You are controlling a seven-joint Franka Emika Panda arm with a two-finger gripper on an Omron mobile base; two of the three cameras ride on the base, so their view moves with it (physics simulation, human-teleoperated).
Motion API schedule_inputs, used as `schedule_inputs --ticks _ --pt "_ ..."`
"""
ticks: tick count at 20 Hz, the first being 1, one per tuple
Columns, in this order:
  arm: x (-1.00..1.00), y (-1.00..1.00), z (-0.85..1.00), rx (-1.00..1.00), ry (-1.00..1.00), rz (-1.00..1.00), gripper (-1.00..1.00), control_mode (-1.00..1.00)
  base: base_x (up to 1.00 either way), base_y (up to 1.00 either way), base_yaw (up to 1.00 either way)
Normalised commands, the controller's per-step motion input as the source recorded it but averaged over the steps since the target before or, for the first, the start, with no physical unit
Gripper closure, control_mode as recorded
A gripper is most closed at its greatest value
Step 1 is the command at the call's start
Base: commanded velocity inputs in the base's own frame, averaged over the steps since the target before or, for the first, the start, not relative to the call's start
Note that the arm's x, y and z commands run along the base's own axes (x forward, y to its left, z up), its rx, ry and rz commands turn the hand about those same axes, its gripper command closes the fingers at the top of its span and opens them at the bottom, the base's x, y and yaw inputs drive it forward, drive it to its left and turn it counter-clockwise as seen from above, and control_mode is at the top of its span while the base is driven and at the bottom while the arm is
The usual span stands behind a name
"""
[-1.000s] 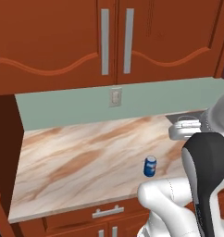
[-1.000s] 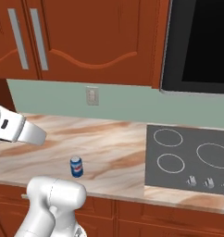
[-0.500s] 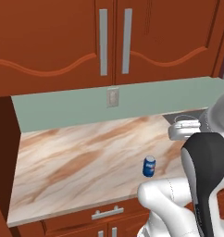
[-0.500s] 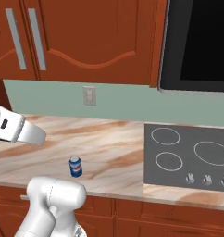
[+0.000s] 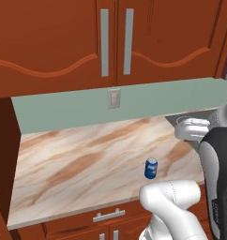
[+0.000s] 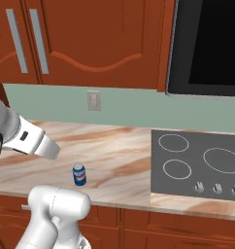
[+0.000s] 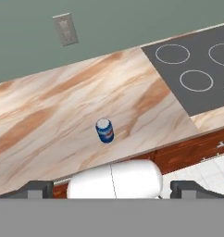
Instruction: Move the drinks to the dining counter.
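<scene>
I see the blue can [image 5: 151, 168] upright on the marble counter [image 5: 78, 164], left of the cooktop [image 6: 197, 163]. My hand [image 7: 111, 189] hangs above, fingers spread wide, empty.

Bare marble counter [image 7: 49, 115] surrounds the blue can [image 7: 104, 130]; cooktop [image 7: 197, 74] lies well apart.

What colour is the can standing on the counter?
Blue with a white label; the can shows best in the hand view.

base views flank, hand view overhead — shared counter [image 5: 78, 164]
</scene>
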Motion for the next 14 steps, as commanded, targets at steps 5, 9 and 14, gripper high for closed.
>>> schedule_inputs --ticks 5,9,14 --pt "0.13 -0.04 -0.45 0.11 0.06 0.00 -1.00 -1.00 0.00 0.00 0.00" --pt "0.21 0.02 -0.30 0.01 0.10 0.00 -1.00 -1.00 0.00 0.00 0.00" --pt "0.33 0.02 -0.27 0.00 0.15 0.00 -1.00 -1.00 0.00 0.00 0.00"
